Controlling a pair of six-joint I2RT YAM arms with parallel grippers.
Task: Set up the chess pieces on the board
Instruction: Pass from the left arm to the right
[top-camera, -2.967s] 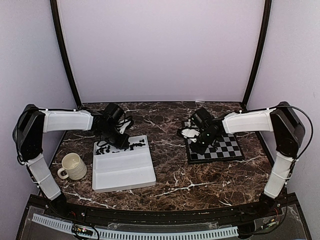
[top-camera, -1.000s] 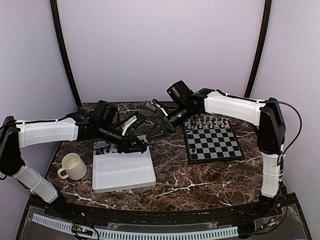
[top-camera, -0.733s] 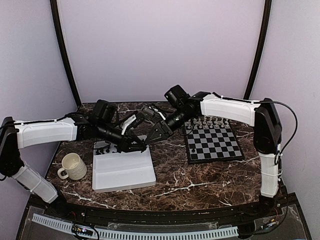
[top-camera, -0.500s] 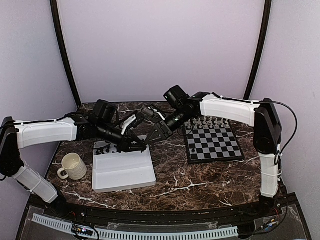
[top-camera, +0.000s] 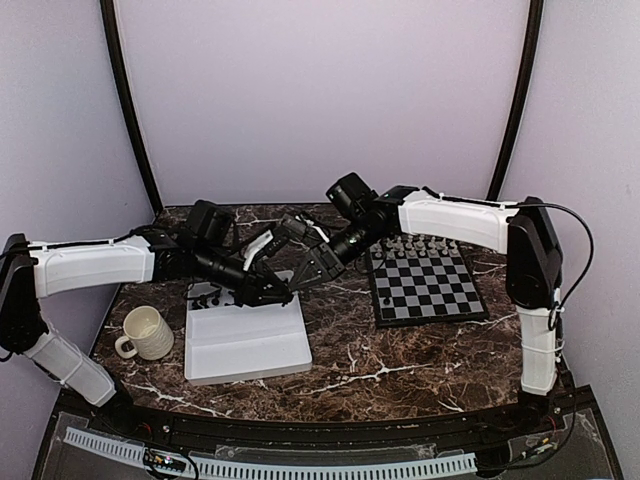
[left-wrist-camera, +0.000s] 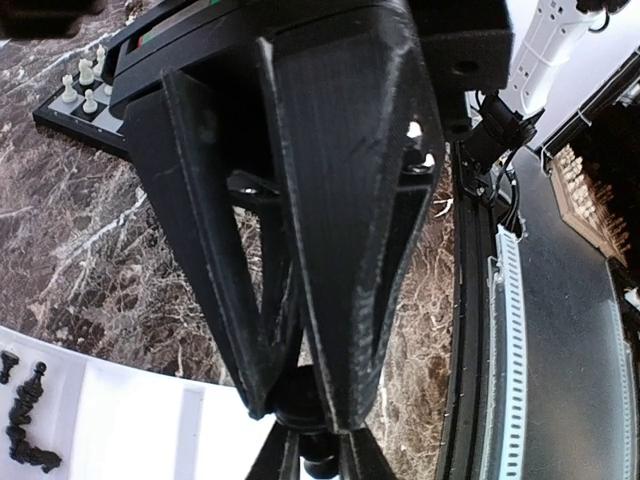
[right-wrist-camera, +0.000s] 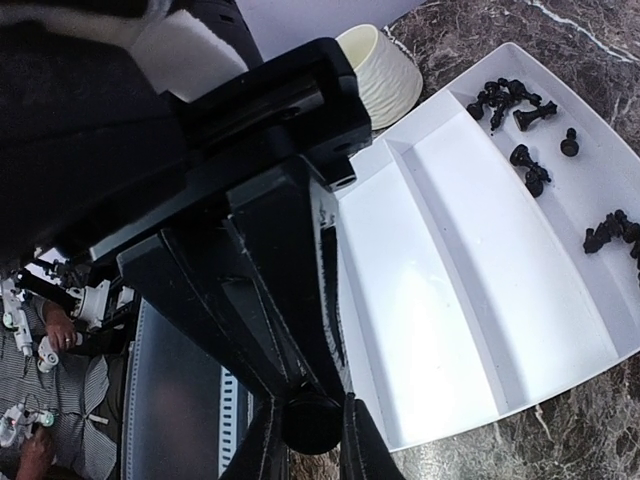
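My two grippers meet tip to tip over the far right corner of the white tray (top-camera: 245, 345). The left gripper (top-camera: 281, 294) (left-wrist-camera: 300, 405) is opening around a tiny black chess piece (left-wrist-camera: 318, 455). The right gripper (top-camera: 299, 281) (right-wrist-camera: 312, 395) closes on the same piece (right-wrist-camera: 312, 425) from the other end. Several black pieces (top-camera: 207, 296) (right-wrist-camera: 520, 100) lie on the tray's far strip. The board (top-camera: 430, 292) sits to the right, with white pieces (top-camera: 415, 245) along its far rows.
A cream ribbed mug (top-camera: 147, 333) (right-wrist-camera: 375, 75) stands left of the tray. Dark posts rise at both back corners. The table's black front rail (left-wrist-camera: 480, 330) runs along the near edge.
The right arm swung left from the board to the left gripper, which reached right from the tray holding a black piece. In the last half second both stay almost still.
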